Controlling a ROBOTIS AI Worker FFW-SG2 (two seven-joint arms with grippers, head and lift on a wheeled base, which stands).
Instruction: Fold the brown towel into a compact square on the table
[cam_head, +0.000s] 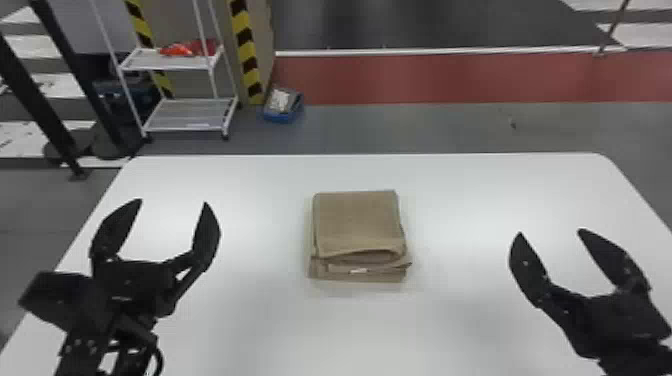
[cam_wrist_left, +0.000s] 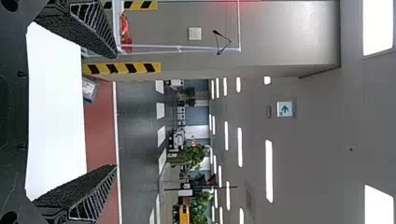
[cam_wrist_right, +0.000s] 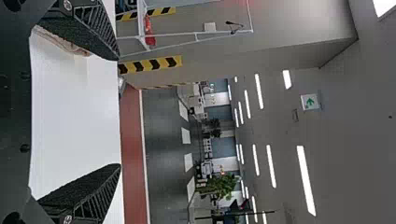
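Note:
The brown towel (cam_head: 357, 220) lies folded in a thick, nearly square stack at the middle of the white table (cam_head: 250, 325). Its near side shows several layers, one bulging up in a loose loop, with a small pale tag. Off to the towel's left, my left gripper (cam_head: 173, 201) stands open over the table, holding nothing. My right gripper (cam_head: 550, 234) is open too, well to the right of the towel. In the left wrist view the left gripper (cam_wrist_left: 116, 112) has its fingers wide apart. In the right wrist view, beside one finger of the right gripper (cam_wrist_right: 119, 112), a towel edge (cam_wrist_right: 60, 41) shows.
Bare tabletop lies between the towel and each gripper. Beyond the table's far edge, a white wheeled rack (cam_head: 175, 115) stands at the back left, and a blue box (cam_head: 283, 105) sits on the floor beside a striped pillar.

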